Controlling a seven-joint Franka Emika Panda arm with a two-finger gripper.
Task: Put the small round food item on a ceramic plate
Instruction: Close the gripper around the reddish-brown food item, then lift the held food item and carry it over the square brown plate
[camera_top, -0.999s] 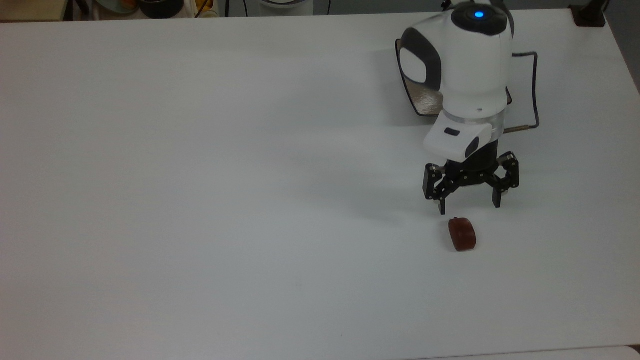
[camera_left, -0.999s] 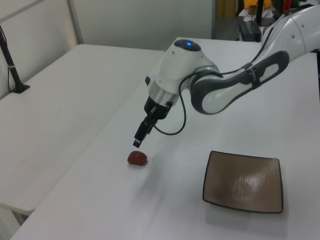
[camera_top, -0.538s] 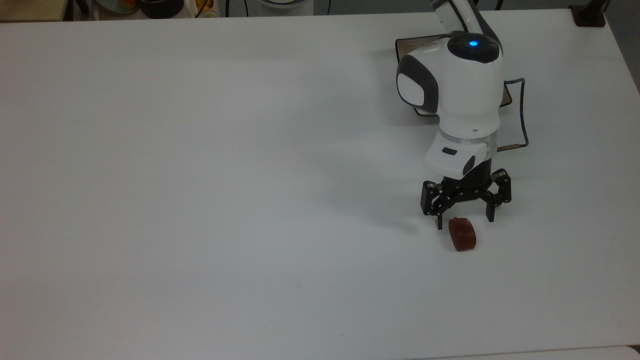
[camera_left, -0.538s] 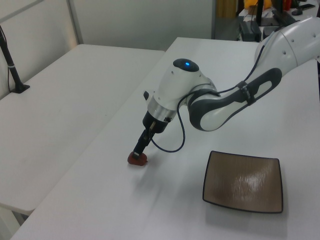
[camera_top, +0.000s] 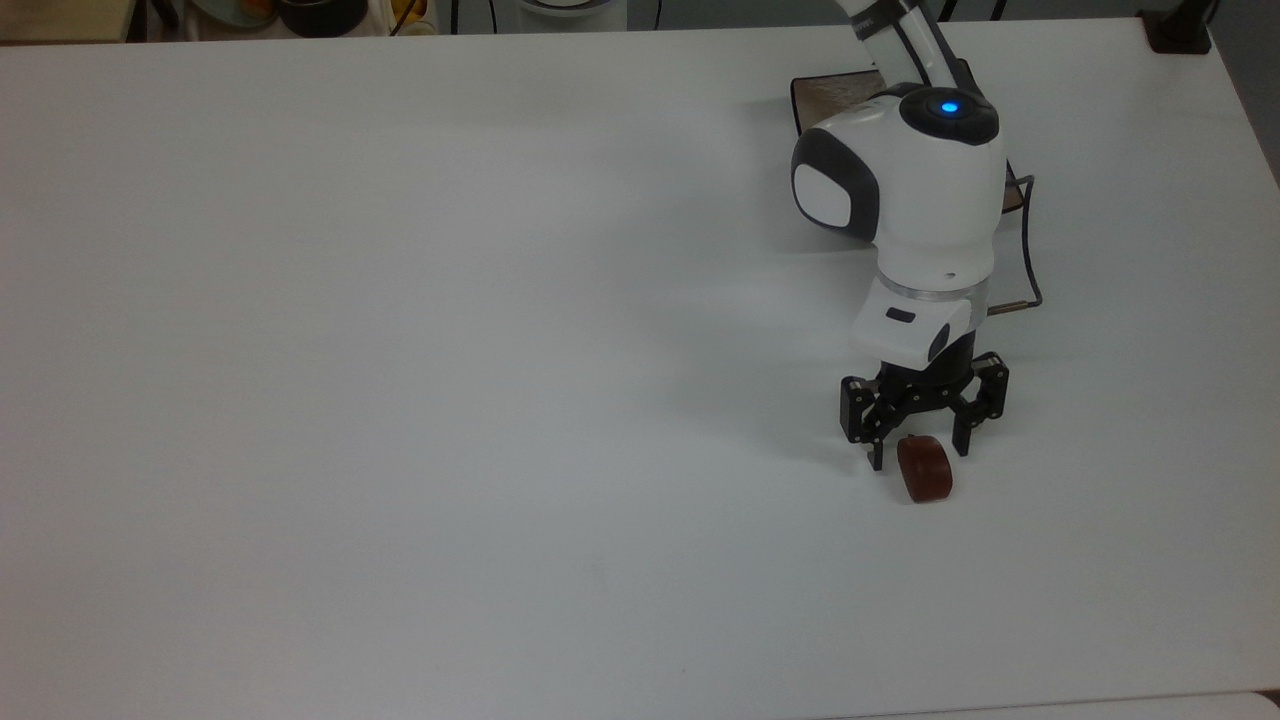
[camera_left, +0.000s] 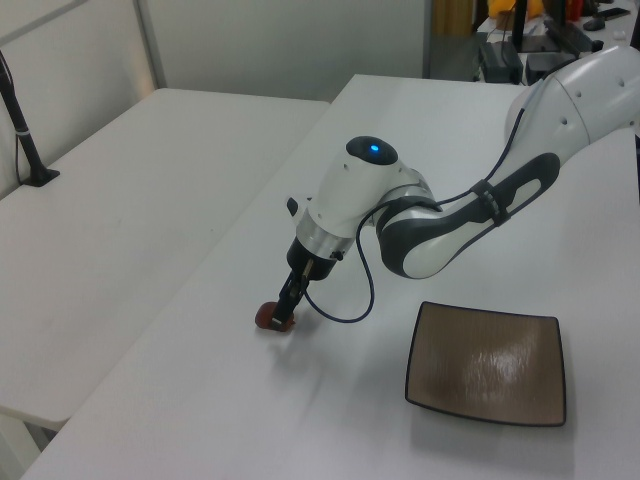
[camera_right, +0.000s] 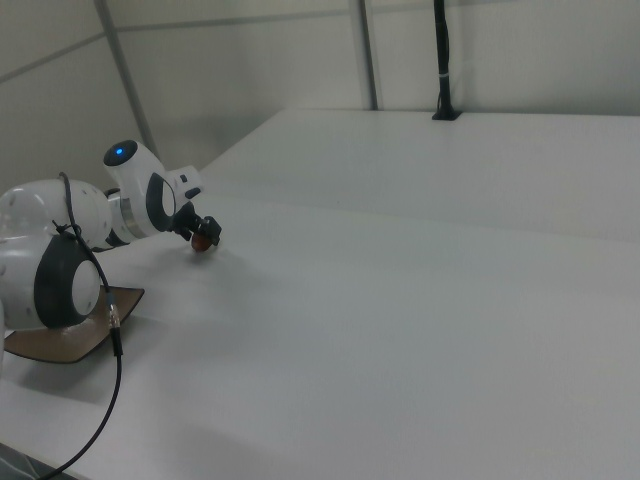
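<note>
A broad white table (camera_top: 400, 400) fills the scene, a second white table (camera_left: 130, 190) just beside it on the left view's left. Pale panelled walls (camera_right: 250, 60) stand behind. Cluttered items, perhaps shelving, sit far off (camera_left: 520, 20).

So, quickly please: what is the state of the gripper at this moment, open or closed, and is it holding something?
Gripper: open, fingers either side of the small reddish-brown round food item, not holding it.
</note>
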